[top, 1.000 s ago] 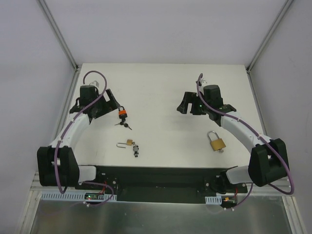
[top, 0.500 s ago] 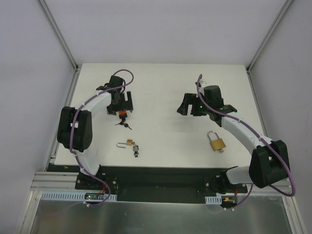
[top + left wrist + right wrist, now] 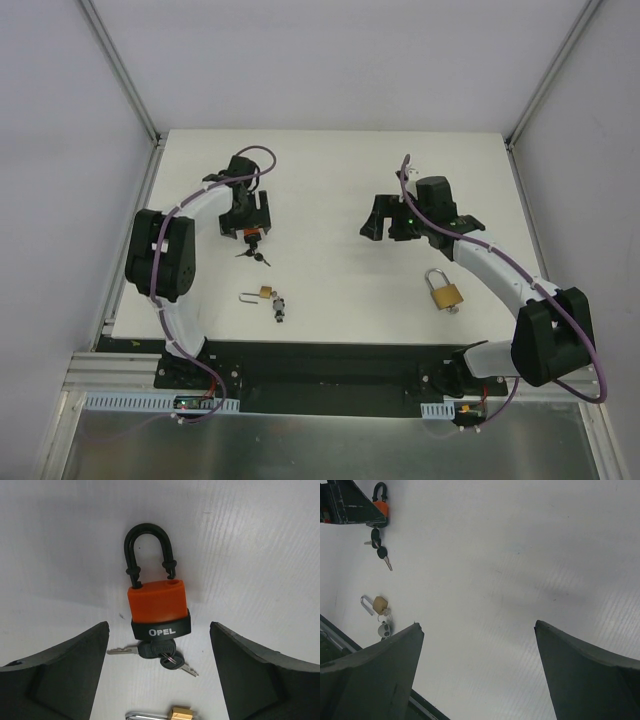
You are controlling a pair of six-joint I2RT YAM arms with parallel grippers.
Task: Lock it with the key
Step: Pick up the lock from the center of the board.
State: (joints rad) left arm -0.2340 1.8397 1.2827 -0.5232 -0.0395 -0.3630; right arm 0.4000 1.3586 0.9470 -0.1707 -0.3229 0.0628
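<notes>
An orange padlock (image 3: 157, 605) with a black shackle lies flat on the white table, a black-headed key (image 3: 156, 649) stuck in its base and a second key on the ring beside it. My left gripper (image 3: 159, 625) hangs over it, open, one finger on each side and neither touching. From above, the padlock (image 3: 252, 234) sits just below the left gripper (image 3: 250, 215). My right gripper (image 3: 390, 222) hovers open over bare table at centre right; in its own view the right gripper (image 3: 479, 625) holds nothing.
A small brass padlock (image 3: 262, 294) with an open shackle and its keys lies near the front, also in the left wrist view (image 3: 181, 713). A larger brass padlock (image 3: 446, 291) lies at the right under the right arm. The black base strip (image 3: 330, 365) runs along the near edge.
The left arm has swung in from the table's left side until its gripper came over the orange padlock, and its jaws have narrowed a little. The right gripper has barely shifted.
</notes>
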